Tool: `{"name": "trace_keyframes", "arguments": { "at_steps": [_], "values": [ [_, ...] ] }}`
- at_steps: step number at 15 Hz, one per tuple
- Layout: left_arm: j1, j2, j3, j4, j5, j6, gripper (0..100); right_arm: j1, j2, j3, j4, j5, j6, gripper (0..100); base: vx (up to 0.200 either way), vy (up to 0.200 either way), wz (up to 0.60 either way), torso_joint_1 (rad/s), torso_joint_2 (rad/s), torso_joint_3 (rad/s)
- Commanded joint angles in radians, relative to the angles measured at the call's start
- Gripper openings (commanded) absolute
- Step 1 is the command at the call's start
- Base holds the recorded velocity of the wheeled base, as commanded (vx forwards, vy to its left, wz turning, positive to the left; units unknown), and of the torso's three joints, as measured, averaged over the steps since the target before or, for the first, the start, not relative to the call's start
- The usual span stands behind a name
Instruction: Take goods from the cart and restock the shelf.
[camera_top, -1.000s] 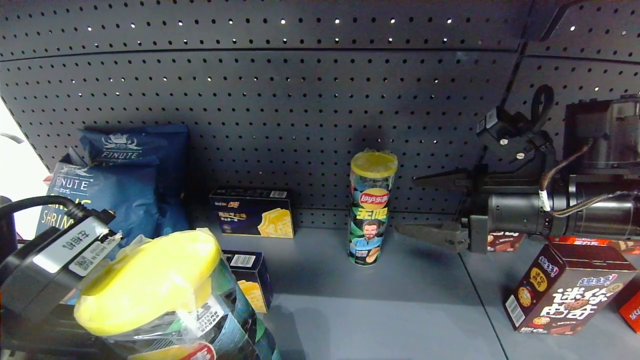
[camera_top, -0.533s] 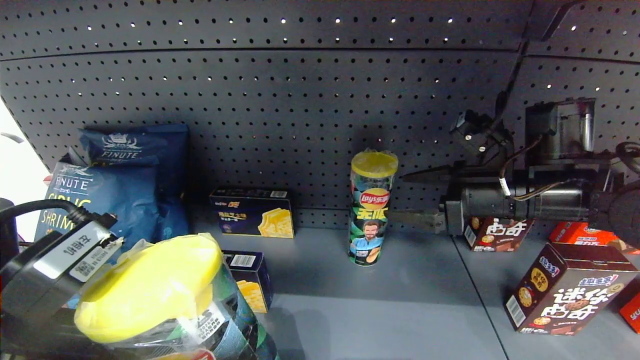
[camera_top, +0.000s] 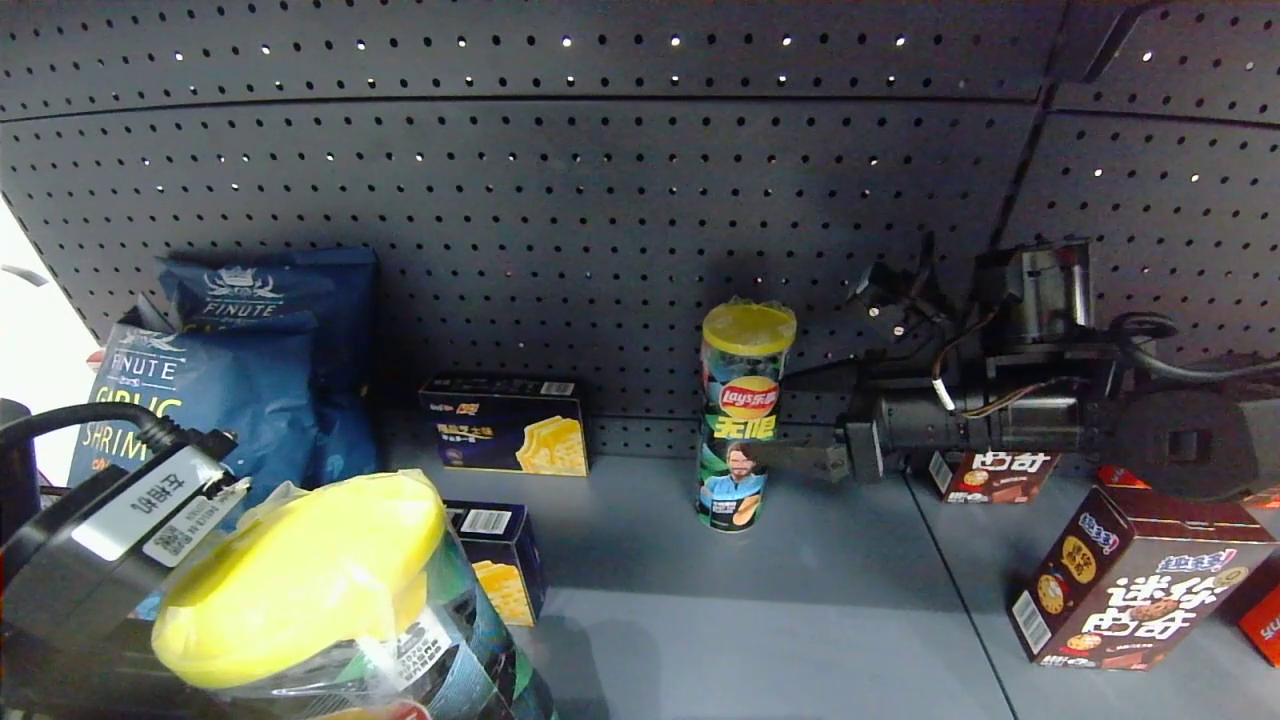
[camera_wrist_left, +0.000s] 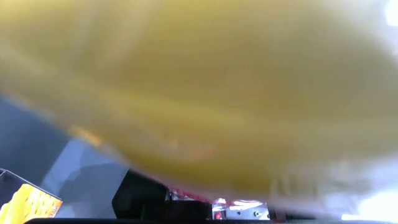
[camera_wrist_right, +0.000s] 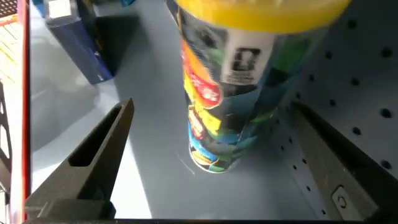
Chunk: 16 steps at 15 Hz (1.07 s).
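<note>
One right claw (camera_top: 790, 412) — now astride standing can (camera_top: 745, 400)

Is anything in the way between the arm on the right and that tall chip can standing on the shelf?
Nothing visible is. The right gripper is open, its fingers pointing to either side of the chip can, with only bare shelf between them and it.
</note>
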Motion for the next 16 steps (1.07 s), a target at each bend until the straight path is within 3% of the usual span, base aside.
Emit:
{"name": "trace_keyframes", "arguments": {
  "at_steps": [1, 16],
  "values": [
    [0.001, 0.002, 0.003, 0.001, 0.001, 0.000, 0, 0.003, 0.048, -0.022, -0.002, 0.015, -0.001, 100, 0.000, 0.000, 0.00, 0.000, 0.00, 0.000],
    [0.008, 0.002, 0.017, 0.001, -0.001, 0.000, 0, 0.026, 0.197, -0.112, -0.050, 0.022, 0.001, 100, 0.000, 0.000, 0.00, 0.000, 0.00, 0.000]
  ]
}}
